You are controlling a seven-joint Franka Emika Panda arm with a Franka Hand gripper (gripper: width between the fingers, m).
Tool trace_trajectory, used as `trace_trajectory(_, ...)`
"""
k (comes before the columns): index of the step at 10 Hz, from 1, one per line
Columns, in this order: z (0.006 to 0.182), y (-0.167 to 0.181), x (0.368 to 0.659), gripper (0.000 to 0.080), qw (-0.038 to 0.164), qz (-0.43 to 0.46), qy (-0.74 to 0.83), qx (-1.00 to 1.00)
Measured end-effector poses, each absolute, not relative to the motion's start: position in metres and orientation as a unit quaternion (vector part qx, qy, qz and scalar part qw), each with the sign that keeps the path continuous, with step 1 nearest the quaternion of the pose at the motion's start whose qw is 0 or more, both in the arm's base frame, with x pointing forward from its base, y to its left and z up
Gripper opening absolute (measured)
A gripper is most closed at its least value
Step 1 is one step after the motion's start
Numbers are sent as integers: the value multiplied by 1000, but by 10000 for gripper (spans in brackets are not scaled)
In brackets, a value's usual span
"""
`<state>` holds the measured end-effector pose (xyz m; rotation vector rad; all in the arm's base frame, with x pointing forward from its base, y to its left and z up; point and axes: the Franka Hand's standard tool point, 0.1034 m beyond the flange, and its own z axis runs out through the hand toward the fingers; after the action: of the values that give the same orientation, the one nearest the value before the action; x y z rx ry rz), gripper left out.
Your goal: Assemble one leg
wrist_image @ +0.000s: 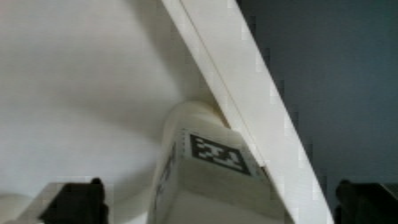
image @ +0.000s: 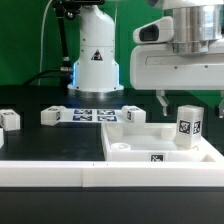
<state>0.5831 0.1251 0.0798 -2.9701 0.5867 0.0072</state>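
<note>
A leg [image: 187,123], a small white post with a black-and-white tag, stands upright at the right front corner of the large flat white piece [image: 150,145]. My gripper [image: 187,100] hangs just above it, open, with a finger on each side of the leg's top and not touching it. In the wrist view the leg [wrist_image: 221,160] shows with its tag between my two dark fingertips [wrist_image: 75,203], with wide gaps on both sides. The edge of the large piece [wrist_image: 231,70] runs diagonally behind it.
Three more legs lie loose: one at the exterior view's far left [image: 9,121], one left of the marker board [image: 51,116], and one [image: 134,116] behind the large piece. The marker board [image: 95,114] lies before the robot base [image: 95,60]. A long white bar [image: 60,176] runs along the front.
</note>
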Motion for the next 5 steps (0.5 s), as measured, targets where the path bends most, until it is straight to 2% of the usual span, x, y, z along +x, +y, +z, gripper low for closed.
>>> trace_trajectory(5,82,126,588,649,33,-13,-112,-993)
